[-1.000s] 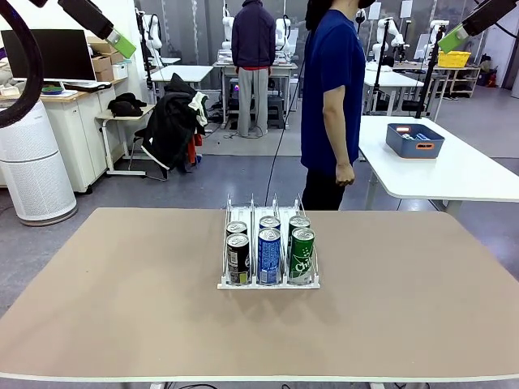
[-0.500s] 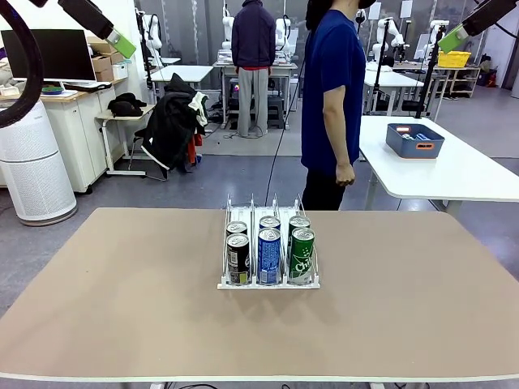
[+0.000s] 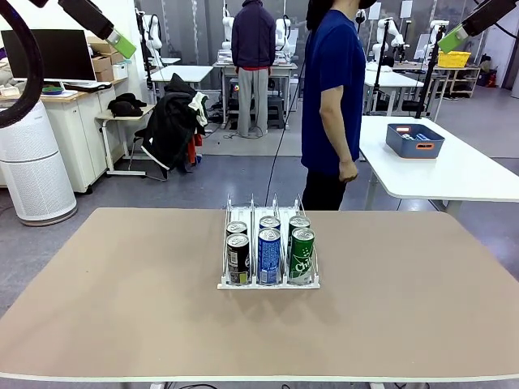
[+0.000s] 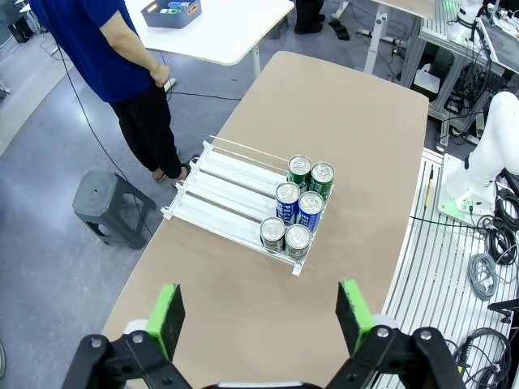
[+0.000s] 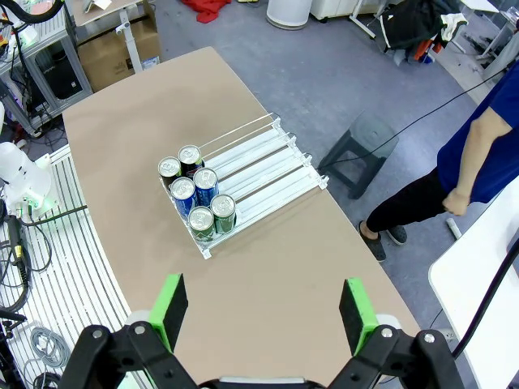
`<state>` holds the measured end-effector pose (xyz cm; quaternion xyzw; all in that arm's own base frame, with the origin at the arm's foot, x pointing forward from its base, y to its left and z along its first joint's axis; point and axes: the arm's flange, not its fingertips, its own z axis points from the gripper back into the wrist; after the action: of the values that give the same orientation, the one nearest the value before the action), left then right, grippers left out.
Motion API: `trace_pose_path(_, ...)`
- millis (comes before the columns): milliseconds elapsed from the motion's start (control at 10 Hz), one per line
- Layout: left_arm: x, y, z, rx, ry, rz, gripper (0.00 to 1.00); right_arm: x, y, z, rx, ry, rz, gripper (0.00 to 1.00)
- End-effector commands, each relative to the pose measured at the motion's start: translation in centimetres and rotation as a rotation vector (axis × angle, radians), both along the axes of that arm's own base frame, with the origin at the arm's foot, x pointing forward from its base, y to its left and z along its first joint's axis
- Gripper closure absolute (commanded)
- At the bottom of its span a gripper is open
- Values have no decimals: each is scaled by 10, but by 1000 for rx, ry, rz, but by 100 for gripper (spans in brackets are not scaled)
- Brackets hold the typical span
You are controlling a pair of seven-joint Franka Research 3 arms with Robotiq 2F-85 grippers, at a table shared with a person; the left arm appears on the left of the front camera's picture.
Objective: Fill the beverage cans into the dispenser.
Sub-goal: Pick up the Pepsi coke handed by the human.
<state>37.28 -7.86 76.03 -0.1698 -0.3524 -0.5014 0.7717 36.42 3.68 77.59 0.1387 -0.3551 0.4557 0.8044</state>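
We see the left end effector (image 4: 261, 318) spread wide, green pads (image 4: 169, 318) far apart with nothing between them, hanging high above the worktop (image 4: 340, 121). The right end effector (image 5: 264, 310) is also spread and empty, high over the worktop and looking down on it. In the front view one green-tipped finger (image 3: 120, 44) of the left arm pokes in at the top left corner, and one finger (image 3: 452, 37) of the right arm at the top right.

The dispenser (image 3: 268, 284) sits about mid-worktop, a little toward the far edge, with its lanes running from near edge to far edge. We count six cans upright in it, two per lane, one behind the other. All are packed at the end facing the worktop's near edge.
- Left lane: black cans (image 3: 238, 259).
- Middle lane: blue cans (image 3: 269, 255).
- Right lane: green cans (image 3: 302, 255).

In the wrist views the far stretch of each lane shows its white base.

A person (image 3: 332, 89) in a blue shirt and dark trousers stands on the floor just past the far edge. They are side-on to us, with a hand (image 3: 347, 172) down at the hip, well apart from the dispenser.

Beyond the person, to the right, a white table (image 3: 462, 174) carries a blue-grey bin (image 3: 414, 139).
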Motion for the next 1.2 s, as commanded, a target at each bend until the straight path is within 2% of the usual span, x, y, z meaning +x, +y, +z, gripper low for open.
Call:
trace_pose_path(0,0,1,-1,-3,3,-1,0,-1,0,0,0,0,-1,0)
trace_pose_path(1100,0,1,-1,-3,3,-1,0,-1,0,0,0,0,-1,0)
